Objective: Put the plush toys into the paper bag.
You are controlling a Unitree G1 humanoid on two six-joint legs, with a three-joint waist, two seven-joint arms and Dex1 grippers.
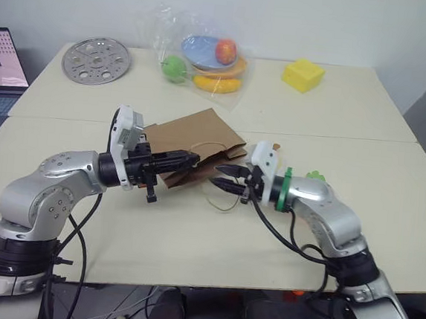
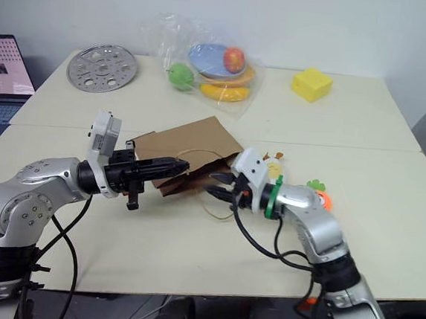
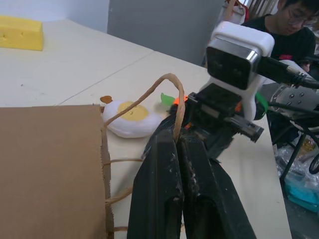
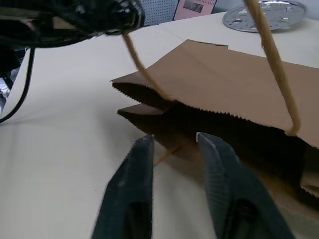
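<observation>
Left hand (image 1: 191,158) pinches paper bag (image 1: 200,140) handle (image 3: 169,87); right hand (image 4: 174,144) seemingly part-open, empty.

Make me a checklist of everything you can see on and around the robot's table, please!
Surface: two cream tables pushed together.
Job's things: brown paper bag lying flat, mouth toward the robot; white egg plush and orange carrot plush beside the right arm.
Clutter: yellow cheese-like block; toy fruit in clear plastic; round perforated metal disc.
Grippers: left end effector shut on the bag's paper loop handle; right end effector open at the bag's mouth.
Cables: black cables along both arms.
Surroundings: laptop; a seated person.
</observation>
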